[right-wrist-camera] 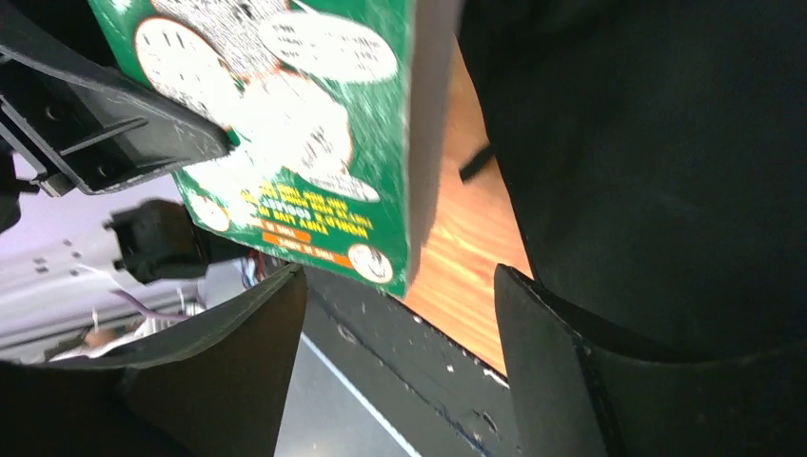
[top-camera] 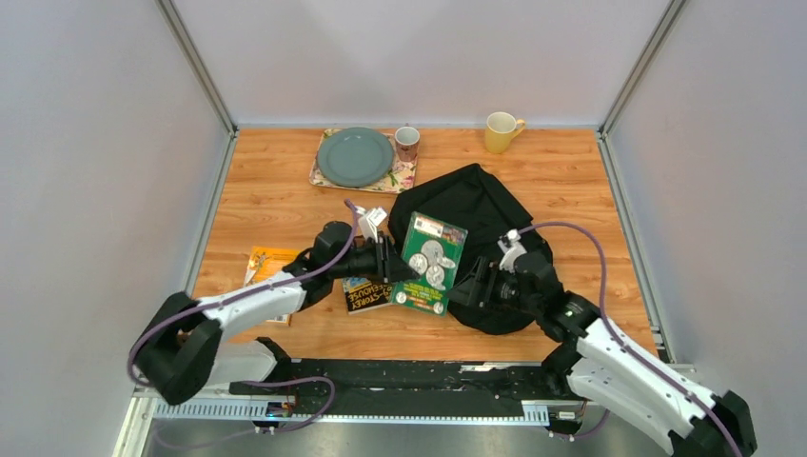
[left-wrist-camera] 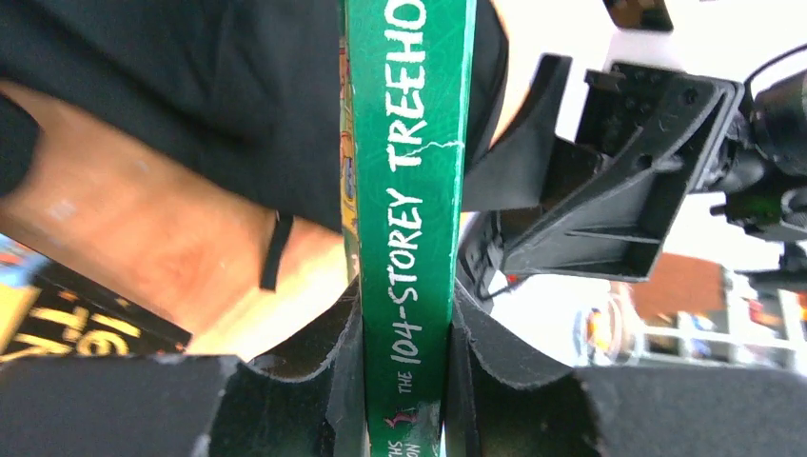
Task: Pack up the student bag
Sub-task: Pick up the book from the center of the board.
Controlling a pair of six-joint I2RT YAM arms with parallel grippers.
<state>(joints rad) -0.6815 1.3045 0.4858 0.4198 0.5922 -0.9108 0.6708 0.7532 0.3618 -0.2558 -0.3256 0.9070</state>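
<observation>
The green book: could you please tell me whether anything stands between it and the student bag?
Nothing lies between them: the green book, gripped at its spine by the left gripper, hangs at the left edge of the student bag. The open right gripper sits close beside the book. The bag's opening is hidden.

Three books (top-camera: 431,264) (top-camera: 364,295) (top-camera: 267,262), two mugs (top-camera: 407,143) (top-camera: 501,132), one plate (top-camera: 354,156), one bag (top-camera: 471,205)

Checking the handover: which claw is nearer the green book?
Left. The left claw grips the green book by its spine; the right claw stands open at its opposite edge, apart from it.
</observation>
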